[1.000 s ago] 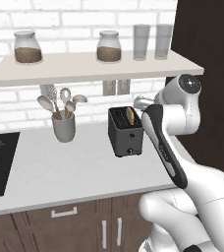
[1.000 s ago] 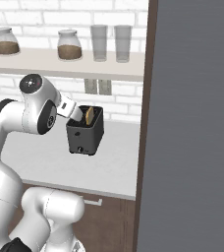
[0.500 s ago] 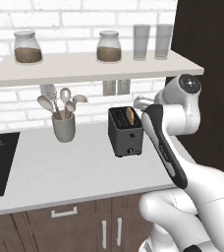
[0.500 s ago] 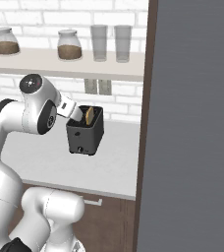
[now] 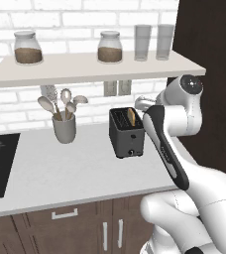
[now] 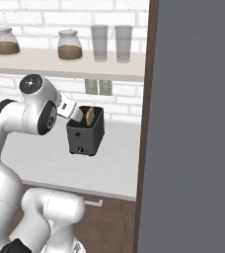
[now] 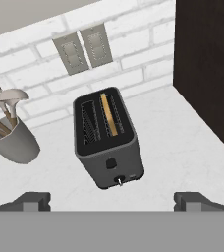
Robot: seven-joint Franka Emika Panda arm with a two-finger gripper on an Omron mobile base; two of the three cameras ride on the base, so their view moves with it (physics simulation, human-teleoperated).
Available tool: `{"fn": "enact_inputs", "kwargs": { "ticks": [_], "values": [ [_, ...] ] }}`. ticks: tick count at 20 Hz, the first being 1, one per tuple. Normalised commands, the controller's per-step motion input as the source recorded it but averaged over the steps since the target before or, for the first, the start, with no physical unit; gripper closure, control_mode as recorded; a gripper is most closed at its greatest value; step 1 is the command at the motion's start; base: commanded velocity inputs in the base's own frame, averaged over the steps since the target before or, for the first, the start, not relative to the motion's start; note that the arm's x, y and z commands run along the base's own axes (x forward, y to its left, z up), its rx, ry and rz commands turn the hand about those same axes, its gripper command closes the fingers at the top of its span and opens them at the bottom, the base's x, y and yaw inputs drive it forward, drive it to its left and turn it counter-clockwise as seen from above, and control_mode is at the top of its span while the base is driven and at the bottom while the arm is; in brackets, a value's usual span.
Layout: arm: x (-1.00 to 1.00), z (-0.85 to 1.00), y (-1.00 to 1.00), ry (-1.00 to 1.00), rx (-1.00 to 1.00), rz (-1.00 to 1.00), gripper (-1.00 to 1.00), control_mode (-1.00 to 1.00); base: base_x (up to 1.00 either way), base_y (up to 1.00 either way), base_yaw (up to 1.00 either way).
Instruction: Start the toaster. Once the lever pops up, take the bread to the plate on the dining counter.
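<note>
The toaster [image 7: 109, 142] has a dark grey shell with a dull, matt look, like brushed metal or plastic; thin wire racks line its slots. The bread [image 7: 108, 114] in one slot looks dry and pale tan. The table [image 5: 85, 163] is smooth pale stone with faint mottling, over dark wood cabinet doors [image 5: 90, 228] with small metal handles. The wall [image 5: 85, 15] is white painted brick, rough-jointed. A matt grey ceramic-looking cup [image 5: 64, 129] holds pale wooden spoons [image 5: 60, 101]. On the smooth shelf [image 5: 85, 67] stand clear glass jars [image 5: 110, 47] and tumblers [image 5: 153, 41]. The robot arm [image 5: 184, 114] is glossy white plastic.
</note>
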Motion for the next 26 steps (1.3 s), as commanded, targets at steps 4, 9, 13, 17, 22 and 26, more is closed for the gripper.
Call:
{"fn": "enact_inputs", "kwargs": {
  "ticks": [4,9,13,17,22,26],
  "values": [
    [0.0,0.0,0.0,0.0,0.0,0.0,-1.0,-1.0,0.0,0.0,0.0],
    [0.0,0.0,0.0,0.0,0.0,0.0,-1.0,-1.0,0.0,0.0,0.0],
    [0.0,0.0,0.0,0.0,0.0,0.0,-1.0,-1.0,0.0,0.0,0.0],
    [0.0,0.0,0.0,0.0,0.0,0.0,-1.0,-1.0,0.0,0.0,0.0],
    [0.0,0.0,0.0,0.0,0.0,0.0,-1.0,-1.0,0.0,0.0,0.0],
    [-0.01,-0.01,0.02,-0.01,0.0,0.0,-1.0,-1.0,0.0,0.0,0.0]
  ]
}}
